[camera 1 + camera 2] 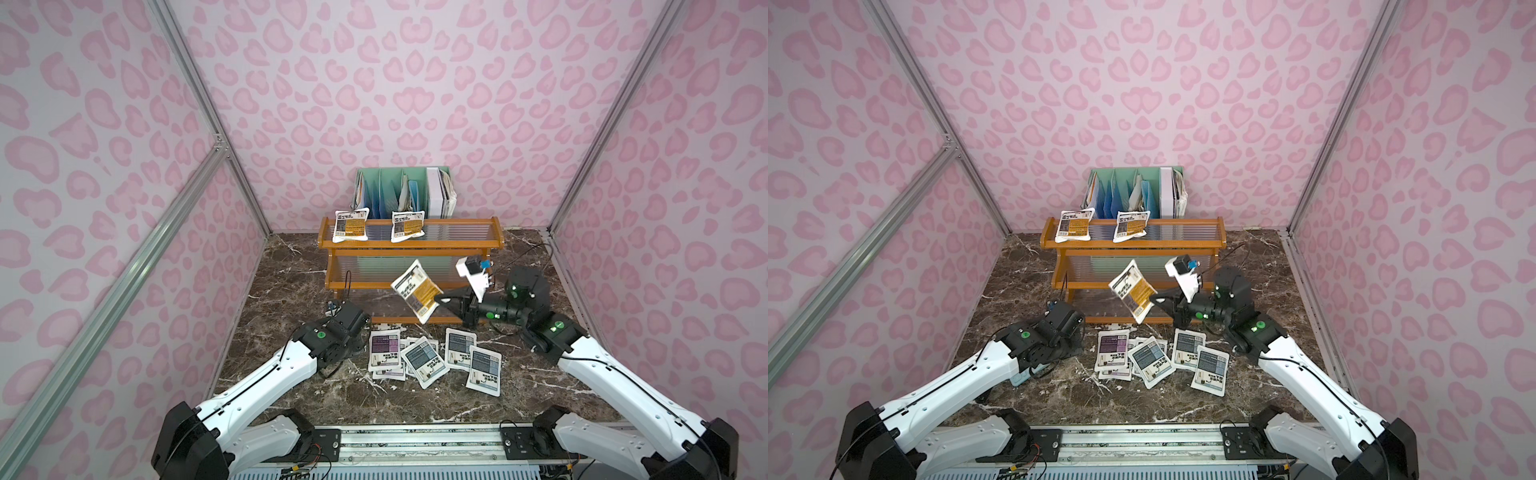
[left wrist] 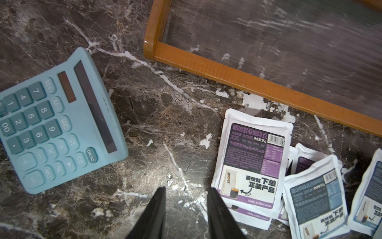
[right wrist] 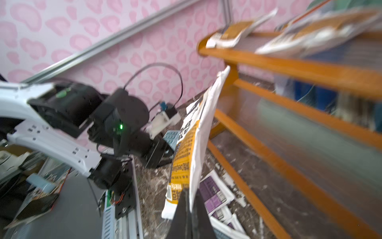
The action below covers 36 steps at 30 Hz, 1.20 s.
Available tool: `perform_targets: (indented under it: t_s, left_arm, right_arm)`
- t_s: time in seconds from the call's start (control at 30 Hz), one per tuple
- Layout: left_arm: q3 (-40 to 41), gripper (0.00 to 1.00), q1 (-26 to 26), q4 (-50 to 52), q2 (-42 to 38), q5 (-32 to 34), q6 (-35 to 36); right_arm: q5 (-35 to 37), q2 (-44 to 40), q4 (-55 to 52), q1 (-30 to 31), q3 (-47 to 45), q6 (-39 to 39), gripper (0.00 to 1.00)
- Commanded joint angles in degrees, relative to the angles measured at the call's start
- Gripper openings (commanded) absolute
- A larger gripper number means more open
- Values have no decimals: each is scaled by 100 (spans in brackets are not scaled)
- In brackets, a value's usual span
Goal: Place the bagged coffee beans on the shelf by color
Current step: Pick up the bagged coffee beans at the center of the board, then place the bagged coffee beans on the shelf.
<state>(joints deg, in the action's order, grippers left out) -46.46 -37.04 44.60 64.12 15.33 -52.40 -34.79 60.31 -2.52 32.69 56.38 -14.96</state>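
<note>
Orange pouches [image 1: 351, 224]: two on shelf [image 1: 411, 249] top, third pouch [image 1: 417, 291] clamped in right gripper [image 1: 439, 298], airborne. Purple pouches [image 1: 384, 351], grey-blue pouches [image 1: 424, 359] unsorted on table [image 1: 291, 291]. Left gripper [image 2: 186, 189] jaws apart, empty.

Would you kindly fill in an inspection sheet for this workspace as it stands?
Surface: dark marble tabletop, white veins and chips.
Job's things: two orange pouches on shelf top tier; purple pouches and grey-blue pouches heaped before it.
Clutter: calculator; file organizer behind shelf.
Grippers: right gripper shut on third orange pouch, airborne; left gripper open, empty.
Cables: black wrist cables looping free.
Surroundings: pink patterned walls, aluminium frame.
</note>
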Motion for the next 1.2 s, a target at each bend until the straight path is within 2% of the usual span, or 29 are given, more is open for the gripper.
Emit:
perform_targets:
  t_s: [0.0,0.1,0.23,0.33,0.43,0.73,1.03,1.17]
  left_arm:
    - [14,39,23,6,19,40,-73]
    - [47,38,21,-13,23,6,-94]
    - [78,39,25,-7,-12,-4,-112]
    - [84,39,30,13,-20,17,-116]
    - [75,39,31,37,-36,49,-104]
    - [93,41,42,90,-87,111,-174]
    - [126,42,46,119,-126,84,-219]
    - [184,43,42,142,-227,117,-269]
  right_arm:
    - [499,141,-449,-354,793,54,0]
    - [672,517,-749,-934,1634,-270,0]
    - [278,1240,-1286,-1705,2639,-544,0]
    - [1,1551,-1226,-2004,2767,-691,0]
    - [-445,1731,-874,-2260,2624,-1153,0]
    - [-854,1965,-151,-2509,2211,-2057,0]
    - [-520,2190,-223,-2487,2211,-2037,0]
    - [-294,2266,-401,-2452,2211,-1954,6]
